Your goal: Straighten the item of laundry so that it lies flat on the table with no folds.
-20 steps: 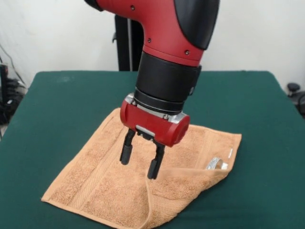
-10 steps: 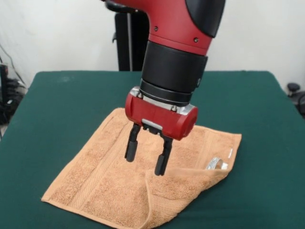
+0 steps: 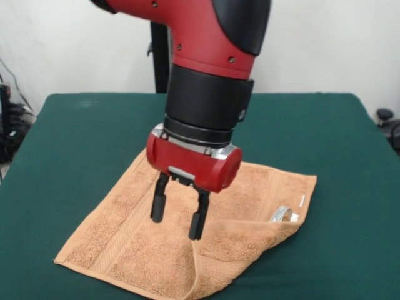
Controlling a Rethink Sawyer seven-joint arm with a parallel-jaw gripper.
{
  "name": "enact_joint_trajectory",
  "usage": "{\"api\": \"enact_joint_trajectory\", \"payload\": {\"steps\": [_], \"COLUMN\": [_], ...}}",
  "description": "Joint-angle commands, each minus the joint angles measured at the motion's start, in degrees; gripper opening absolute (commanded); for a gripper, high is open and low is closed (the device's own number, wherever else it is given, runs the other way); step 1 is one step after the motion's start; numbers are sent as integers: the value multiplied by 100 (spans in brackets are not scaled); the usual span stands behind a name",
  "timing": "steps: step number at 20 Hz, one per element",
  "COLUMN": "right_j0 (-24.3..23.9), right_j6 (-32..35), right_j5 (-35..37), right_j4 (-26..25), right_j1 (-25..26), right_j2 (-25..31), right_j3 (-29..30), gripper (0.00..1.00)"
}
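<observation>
Front view: red and black robot arm (image 3: pixel 200 69) reaching down over a dark green, felt-like desk (image 3: pixel 75 137). Glossy red wrist block with a metal collar, ending in jaws (image 3: pixel 177 219) made of two slim black fingers (image 3: pixel 158 206), spread apart with a clear gap and gripping nothing. Directly beneath and around the jaws: small orange-tan towel (image 3: pixel 125 237) of looped terry cloth, roughly square, lying diamond-wise on the desk. Towel mostly flat to the left of the jaws, with a smoother woven border band running along that side. Just below the jaws, a raised crease (image 3: pixel 195 269) running toward the near corner. To the right of the jaws, a flap folded back over the towel, forming a soft ridge. Near that fold's end, a small curled white label (image 3: pixel 283 214) on the cloth. Fingertips well above the fabric; not in contact with it.
</observation>
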Motion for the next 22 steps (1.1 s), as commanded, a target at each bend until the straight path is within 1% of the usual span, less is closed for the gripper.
{"api": "enact_joint_trajectory", "payload": {"steps": [1,5,10,16,22], "right_j0": [-344,-373,-254,25,255], "right_j6": [-497,-325,72,584,895], "right_j5": [53,28,97,333,582], "right_j4": [-534,-753,-852,-781,-644], "right_j1": [398,446,422,240,44], "right_j2": [1216,1269,1174,906,703], "right_j3": [-64,-149,-187,-50,151], "gripper": [100,100,100,100,100]}}
